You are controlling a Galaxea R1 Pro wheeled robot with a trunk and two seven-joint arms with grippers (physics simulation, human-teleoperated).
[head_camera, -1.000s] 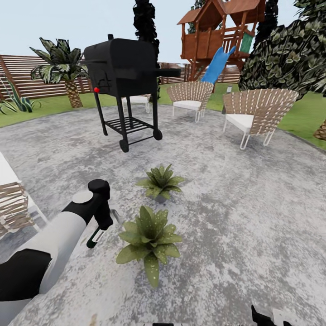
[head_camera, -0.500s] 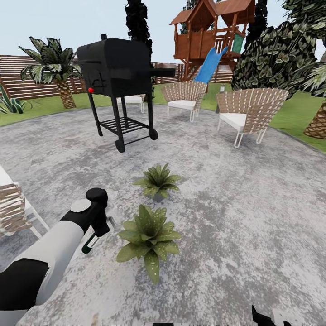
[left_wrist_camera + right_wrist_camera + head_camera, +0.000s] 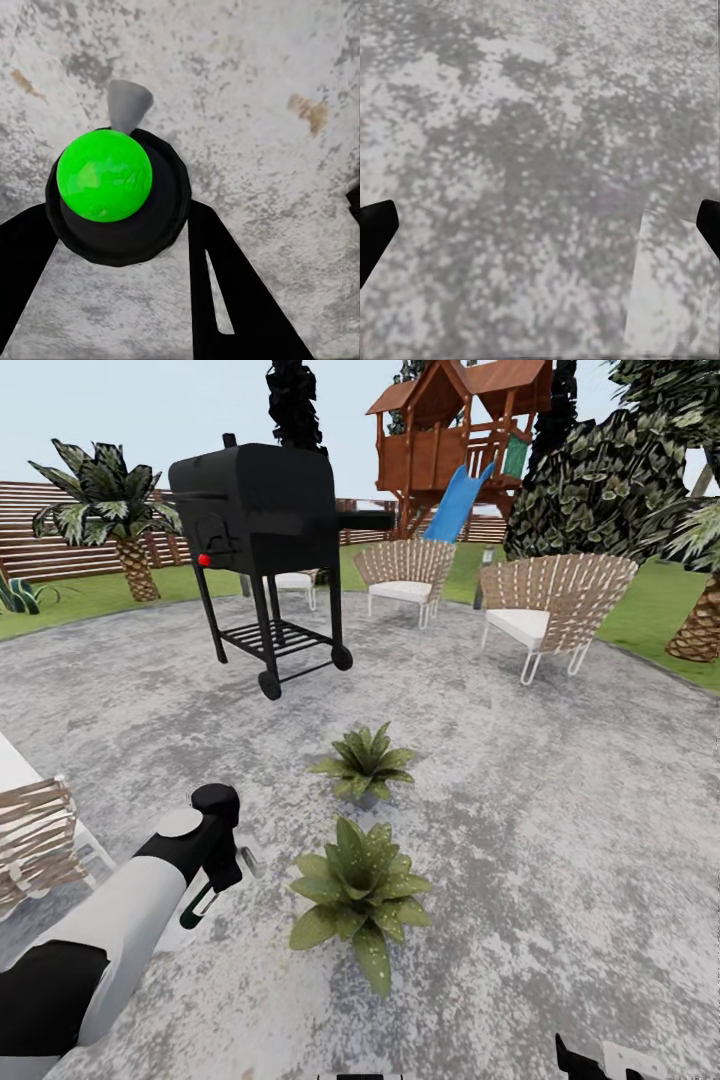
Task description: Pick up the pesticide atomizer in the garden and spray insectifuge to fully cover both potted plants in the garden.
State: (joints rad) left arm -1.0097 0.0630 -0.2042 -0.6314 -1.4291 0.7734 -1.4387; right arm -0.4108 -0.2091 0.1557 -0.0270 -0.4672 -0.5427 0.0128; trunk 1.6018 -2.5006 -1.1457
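Observation:
My left gripper hangs low over the grey paving, shut on the pesticide atomizer, a slim dark bottle slanting down from the fingers. In the left wrist view the atomizer appears end-on: a bright green round end in a dark collar with a grey nozzle, black fingers on both sides. The near potted plant stands just right of this gripper, apart from it. The far potted plant sits behind it. My right gripper shows its tips at the bottom edge; in its wrist view the gripper is open over bare paving.
A black grill on wheels stands behind the plants. Two wicker chairs sit at the back right, another wicker seat close at my left. Lawn, a slat fence, palms and a wooden play tower lie beyond the round paving.
The whole picture has shifted, so the camera moved; both plants now show farther right. My left gripper keeps the atomizer at about the same spot in the head view.

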